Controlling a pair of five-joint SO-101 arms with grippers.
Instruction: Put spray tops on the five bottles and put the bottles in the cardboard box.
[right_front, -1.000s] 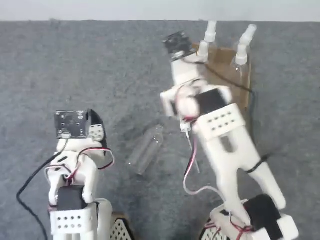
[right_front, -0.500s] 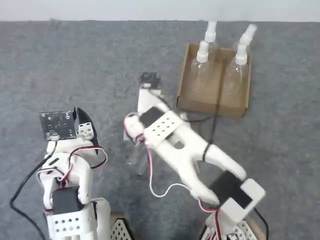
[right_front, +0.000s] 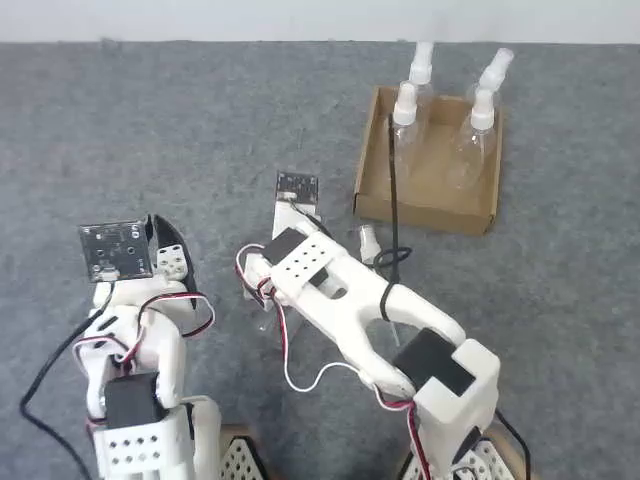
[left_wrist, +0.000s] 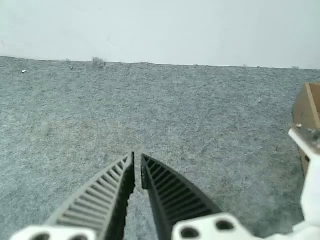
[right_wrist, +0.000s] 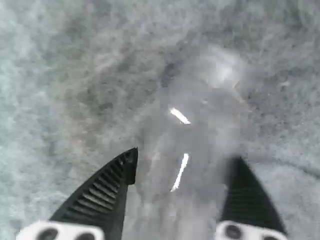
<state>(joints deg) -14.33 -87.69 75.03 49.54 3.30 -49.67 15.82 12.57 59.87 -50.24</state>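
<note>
— Two arms, so tell me from the left: what is each one doing?

— At the left, my left arm (right_front: 140, 330) rests on its own side of the table (right_front: 120, 120). The left jaws are pressed together on nothing, and I judge this arm is parked out of the way. In the middle, my right arm (right_front: 320, 270) leans over a clear bottle (right_wrist: 195, 125), which lies on its side on the table. The right jaws stand apart, one on each side of it, not gripping.

— Why does it lie there?

— I believe it has no top yet. A loose spray top (right_front: 368, 243) lies just beside the arm, near the cardboard box (right_front: 425, 218). At the right, four capped bottles (right_front: 408, 150) stand upright in that box, so I think only this one remains.
</note>
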